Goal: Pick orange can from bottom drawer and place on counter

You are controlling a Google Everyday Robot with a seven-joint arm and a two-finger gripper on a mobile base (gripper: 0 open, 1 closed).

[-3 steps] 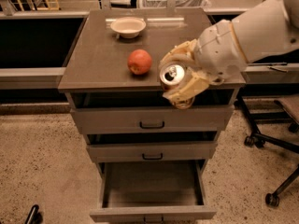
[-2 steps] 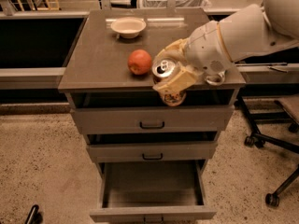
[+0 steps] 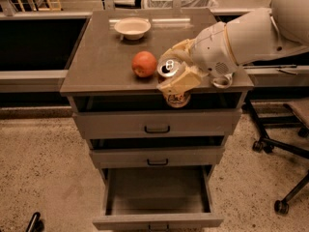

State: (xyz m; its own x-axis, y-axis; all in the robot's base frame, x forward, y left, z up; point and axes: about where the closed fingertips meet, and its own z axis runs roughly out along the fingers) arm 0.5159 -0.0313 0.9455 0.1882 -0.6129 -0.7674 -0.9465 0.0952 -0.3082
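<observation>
Can (image 3: 170, 67) sits in the gripper (image 3: 170, 74) at the 5 o'clock part of the tabletop (image 3: 104, 57), right on its front edge. The can is tilted, so its silver top with the pull tab faces up toward the camera. Its patterned lower body hangs in front of the edge, over the dark gap above the top drawer (image 3: 120, 125). I cannot tell whether its base touches anything.

The pale fingers (image 3: 182, 80) are closed on the can. One lies across its 5 o'clock side and the other wraps its 1 o'clock side, so the can is pinched between them. The white arm (image 3: 251, 33) reaches in from 2 o'clock, passing above the tabletop's right edge.

An apple (image 3: 144, 64) rests on the tabletop just beside the can, at its 9 o'clock; whether the two touch is unclear. A shallow bowl (image 3: 132, 28) stands near the back, at 11 o'clock from the apple and well apart from the can.

Below, the top drawer and the middle drawer (image 3: 120, 157) are pushed in. The bottom drawer (image 3: 116, 222) is pulled far out toward 6 o'clock, with its inside open to view. A wheeled chair base (image 3: 282, 146) stands on the speckled floor (image 3: 43, 168) at 4 o'clock from the cabinet.
</observation>
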